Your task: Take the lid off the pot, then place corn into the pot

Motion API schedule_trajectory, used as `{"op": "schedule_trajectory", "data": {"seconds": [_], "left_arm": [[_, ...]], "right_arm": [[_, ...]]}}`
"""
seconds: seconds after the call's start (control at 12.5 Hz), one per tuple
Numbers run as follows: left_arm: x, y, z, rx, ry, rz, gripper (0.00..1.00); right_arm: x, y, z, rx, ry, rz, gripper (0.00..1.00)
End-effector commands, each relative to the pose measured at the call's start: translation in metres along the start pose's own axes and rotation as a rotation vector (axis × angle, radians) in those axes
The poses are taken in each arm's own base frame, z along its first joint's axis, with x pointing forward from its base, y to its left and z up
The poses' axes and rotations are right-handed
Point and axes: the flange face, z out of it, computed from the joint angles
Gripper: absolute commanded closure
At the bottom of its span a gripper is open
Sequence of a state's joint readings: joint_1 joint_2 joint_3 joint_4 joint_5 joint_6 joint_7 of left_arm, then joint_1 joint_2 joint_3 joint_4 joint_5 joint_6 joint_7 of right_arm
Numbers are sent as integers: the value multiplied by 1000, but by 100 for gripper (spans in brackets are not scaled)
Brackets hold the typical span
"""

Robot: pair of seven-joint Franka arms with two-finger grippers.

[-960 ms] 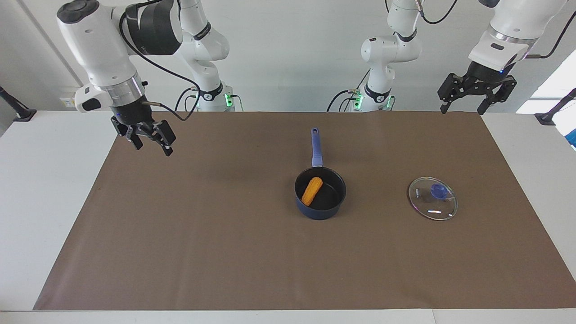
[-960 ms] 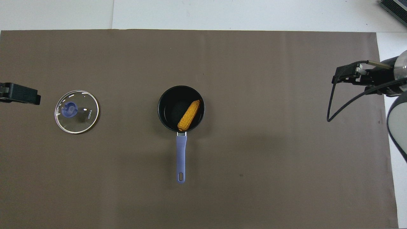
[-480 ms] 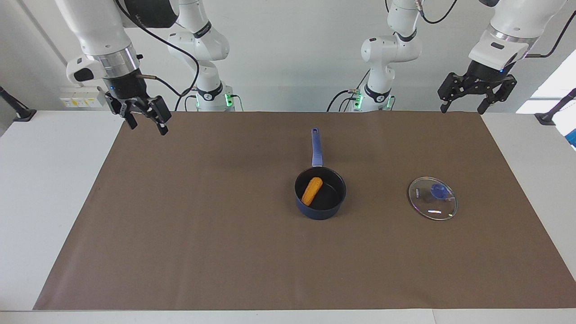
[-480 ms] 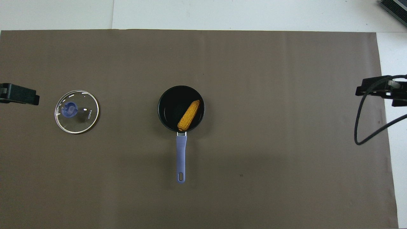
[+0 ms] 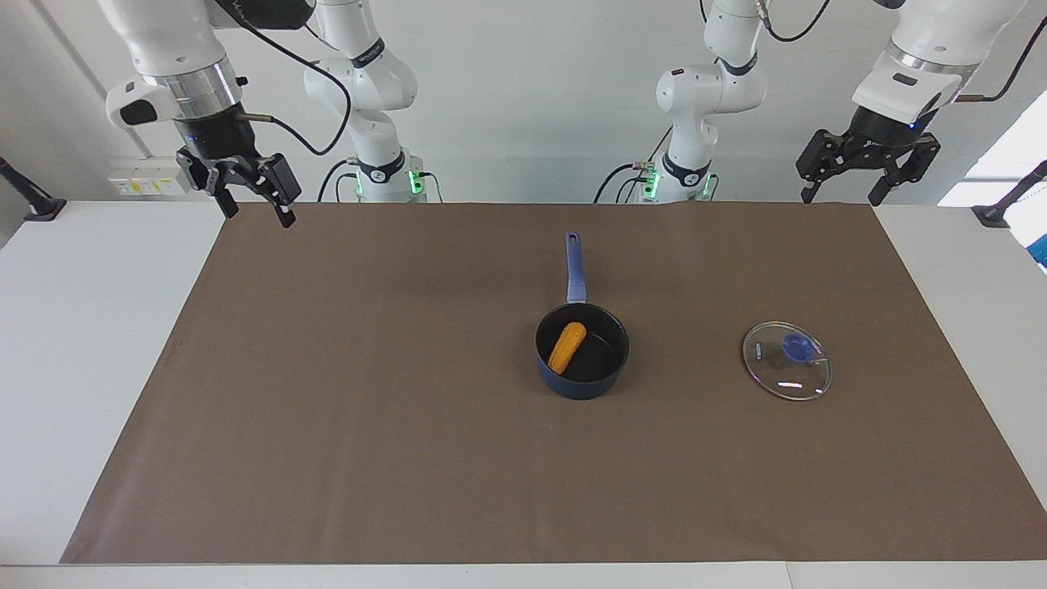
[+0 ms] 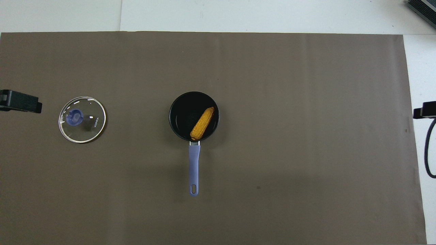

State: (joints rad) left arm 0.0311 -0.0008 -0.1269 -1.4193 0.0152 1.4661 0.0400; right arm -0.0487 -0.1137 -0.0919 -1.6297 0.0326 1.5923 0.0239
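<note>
The dark blue pot (image 5: pixel 605 380) (image 6: pixel 177 117) stands mid-mat, its long handle (image 5: pixel 576 268) (image 6: pixel 193 166) pointing toward the robots. The yellow-orange corn (image 5: pixel 567 347) (image 6: pixel 202 123) lies inside it. The clear glass lid (image 5: pixel 787 361) (image 6: pixel 82 119) with its blue knob lies flat on the mat toward the left arm's end. My right gripper (image 5: pixel 253 206) is open and empty, raised by the middle of the mat's edge at the right arm's end. My left gripper (image 5: pixel 842 193) is open and empty, raised over the mat's edge at the left arm's end.
A brown mat (image 5: pixel 409 393) (image 6: pixel 289 136) covers most of the white table (image 5: pixel 90 327). A dark device (image 6: pixel 422 8) lies at a table corner farthest from the robots, at the right arm's end.
My right gripper has risen and drawn back from over the mat to the middle of its edge at the right arm's end. The left gripper, pot, corn and lid have stayed still.
</note>
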Motion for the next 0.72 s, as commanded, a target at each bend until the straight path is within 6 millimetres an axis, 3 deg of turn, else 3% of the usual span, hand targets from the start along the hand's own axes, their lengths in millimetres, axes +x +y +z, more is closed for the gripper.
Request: {"op": "schedule_trajectory", "data": {"seconds": [0.0, 0.64], "left_arm": [[-8, 2, 0, -13, -33, 10, 0], [-12, 12, -2, -20, -56, 34, 0]], "right_arm": [[-17, -7, 1, -31, -17, -45, 0], [-16, -7, 0, -32, -17, -32, 0]]}}
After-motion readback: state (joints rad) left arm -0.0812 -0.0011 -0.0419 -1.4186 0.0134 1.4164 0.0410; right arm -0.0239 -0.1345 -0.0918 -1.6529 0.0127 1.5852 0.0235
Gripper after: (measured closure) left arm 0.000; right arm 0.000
